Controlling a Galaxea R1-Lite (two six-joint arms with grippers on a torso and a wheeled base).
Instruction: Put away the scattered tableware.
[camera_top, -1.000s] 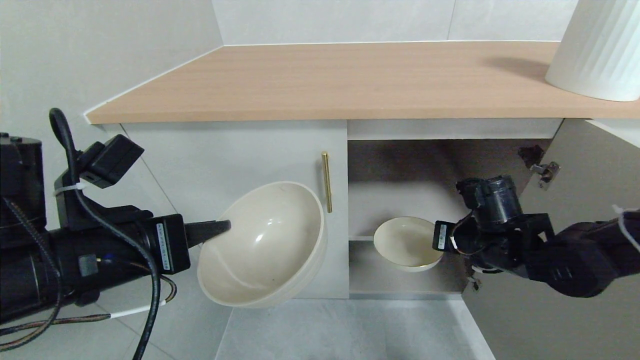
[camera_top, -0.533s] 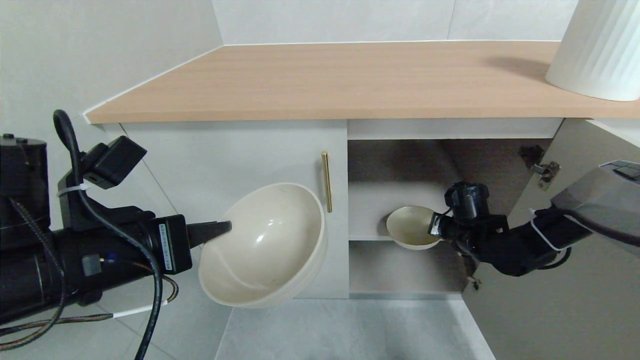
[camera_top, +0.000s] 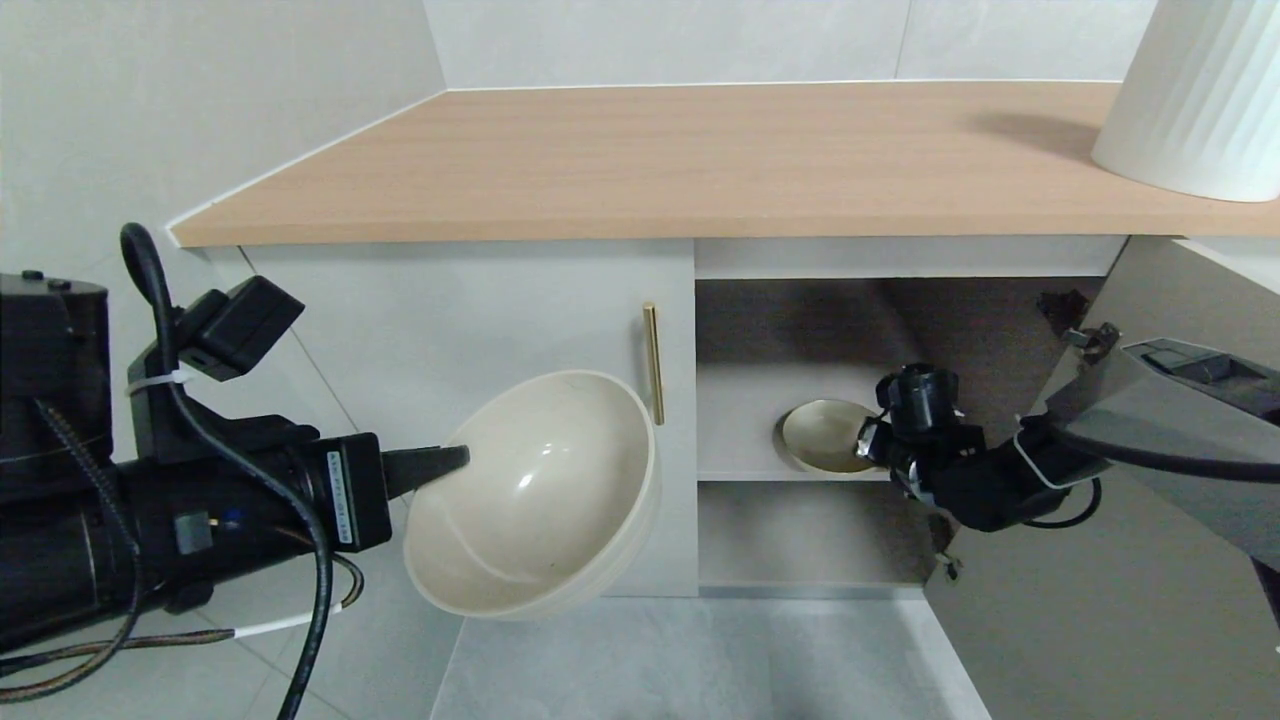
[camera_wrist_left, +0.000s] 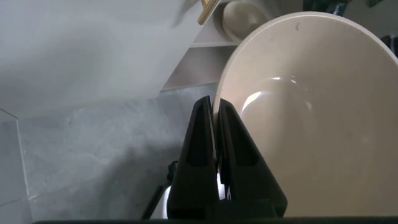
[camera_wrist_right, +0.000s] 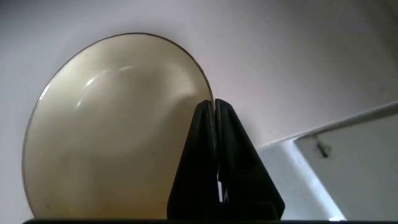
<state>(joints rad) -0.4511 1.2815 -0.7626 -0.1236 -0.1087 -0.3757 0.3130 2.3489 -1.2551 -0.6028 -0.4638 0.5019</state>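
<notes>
Fingers (camera_wrist_left: 200, 137) of left gripper (camera_top: 460, 458) clamped on large cream bowl (camera_top: 540, 500) rim, before closed cabinet door (camera_top: 450, 320); right gripper (camera_top: 868, 440) pinches small bowl (camera_top: 822, 435) at cabinet shelf (camera_top: 740, 475). Ribbed white container (camera_top: 1195, 100) on worktop (camera_top: 650, 160).

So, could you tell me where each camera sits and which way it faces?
Head view: on the robot's head, facing forward and down at the counter and open cupboard; both arms show, left hand gripping the large bowl, right hand the small bowl.
Left wrist view: on the left wrist, looking along its hand at the large bowl's rim.
Right wrist view: on the right wrist, looking along its hand at the small bowl.
Shared: all three show the small bowl.
</notes>
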